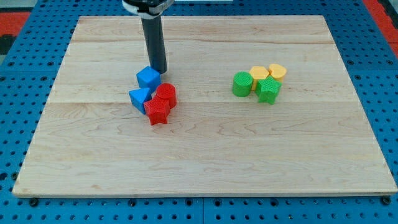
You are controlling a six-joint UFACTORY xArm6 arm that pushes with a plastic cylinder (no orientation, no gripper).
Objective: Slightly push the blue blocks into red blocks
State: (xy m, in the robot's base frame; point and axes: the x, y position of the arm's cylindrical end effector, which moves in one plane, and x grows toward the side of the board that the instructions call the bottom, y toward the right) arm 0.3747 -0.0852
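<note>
Blue cube (148, 77) hides what may be contact with my tip (160, 70); no jaws visible.

The wooden bench (205, 155) carries two clusters. Just below the end effector's tip (160, 70) sits a blue cube (148, 77), with a blue triangular block (139, 98) beneath it, touching a red cylinder (166, 93) and a red star (158, 112). Well to the tip's right lie a green cylinder (242, 84), a green star (268, 91), a yellow block (259, 73) and a yellow heart (277, 71), bunched together.
</note>
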